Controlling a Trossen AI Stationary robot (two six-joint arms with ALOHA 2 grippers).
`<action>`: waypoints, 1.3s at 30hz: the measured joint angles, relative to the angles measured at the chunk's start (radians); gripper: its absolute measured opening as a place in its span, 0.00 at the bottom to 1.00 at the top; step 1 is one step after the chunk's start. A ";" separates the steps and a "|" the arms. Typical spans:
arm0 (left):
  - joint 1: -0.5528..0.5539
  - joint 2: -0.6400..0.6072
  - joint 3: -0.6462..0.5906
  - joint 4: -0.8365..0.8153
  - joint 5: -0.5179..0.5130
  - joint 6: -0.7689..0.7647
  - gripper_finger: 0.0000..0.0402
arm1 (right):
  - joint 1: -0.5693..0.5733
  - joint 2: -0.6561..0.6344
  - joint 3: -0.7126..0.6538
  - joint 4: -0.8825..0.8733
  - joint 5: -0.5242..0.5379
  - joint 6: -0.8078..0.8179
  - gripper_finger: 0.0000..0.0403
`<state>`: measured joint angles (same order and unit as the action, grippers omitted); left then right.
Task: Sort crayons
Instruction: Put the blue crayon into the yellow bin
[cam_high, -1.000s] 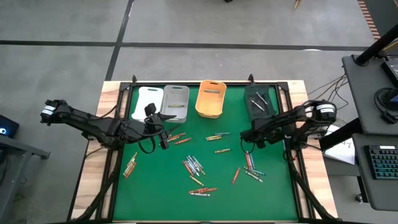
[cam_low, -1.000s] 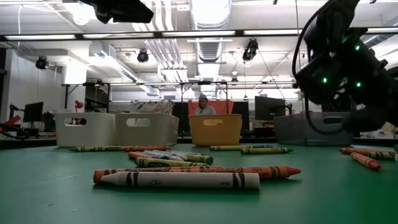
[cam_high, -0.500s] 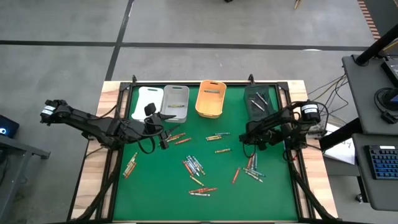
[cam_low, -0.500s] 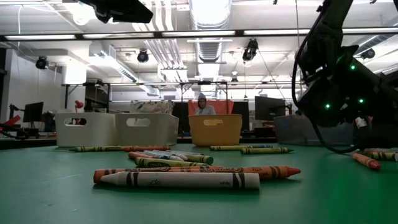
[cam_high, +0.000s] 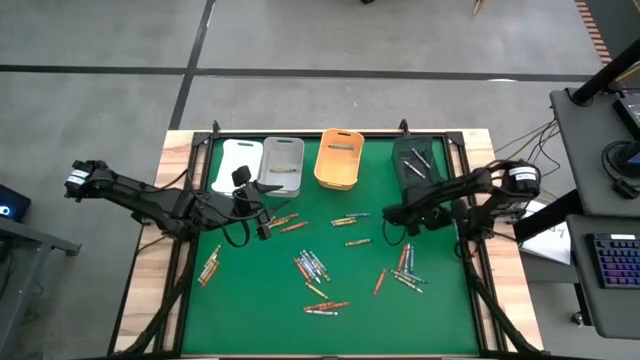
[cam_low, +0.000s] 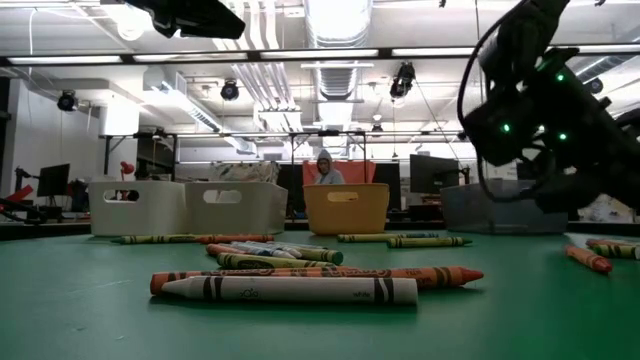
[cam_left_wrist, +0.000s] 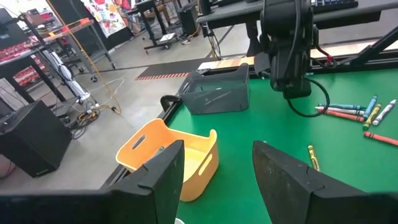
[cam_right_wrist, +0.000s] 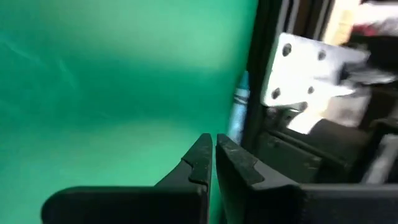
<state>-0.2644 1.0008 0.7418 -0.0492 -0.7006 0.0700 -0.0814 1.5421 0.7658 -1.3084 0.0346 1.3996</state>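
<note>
Fingers of the right gripper (cam_right_wrist: 213, 163) sit pressed together with nothing between them, hanging right by a blue crayon on the green mat just inside the table's dark edge frame (cam_right_wrist: 261, 93). From above, that gripper (cam_high: 392, 214) hovers over the mat's right half, in front of the black bin (cam_high: 417, 166) and just beyond a small cluster of crayons (cam_high: 403, 266) lying near the right edge.

Jaws of the left gripper (cam_left_wrist: 216, 171) stand part open, empty, facing across the mat toward the orange bin (cam_left_wrist: 163, 163) and the black bin farther off. In the overhead picture the left gripper (cam_high: 262, 216) hangs over the left half, just in front of the grey bin (cam_high: 283, 166), with the white bin (cam_high: 238, 164) beside that one.

More crayons are scattered flat on the mat: a few just beside the left gripper, a pair near the middle, a bunch in the centre front, and some near the left edge. From table height, a white crayon (cam_low: 290, 290) lies nearest, touching an orange one (cam_low: 430, 274) behind it. A person (cam_low: 325, 170) sits in the room beyond the bins.
</note>
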 joint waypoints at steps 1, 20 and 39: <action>0.000 0.000 0.000 0.000 0.000 0.000 0.43 | 0.000 -0.012 0.000 0.011 0.009 0.069 0.03; 0.000 -0.002 0.000 -0.046 -0.001 0.008 0.43 | 0.016 -0.049 -0.038 0.016 0.094 0.904 0.03; 0.001 -0.067 0.000 -0.194 -0.128 0.019 0.43 | 0.022 -0.049 -0.131 0.030 0.041 1.252 0.03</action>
<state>-0.2638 0.9338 0.7418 -0.2430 -0.8287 0.0887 -0.0593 1.4933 0.6343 -1.2779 0.0754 2.6512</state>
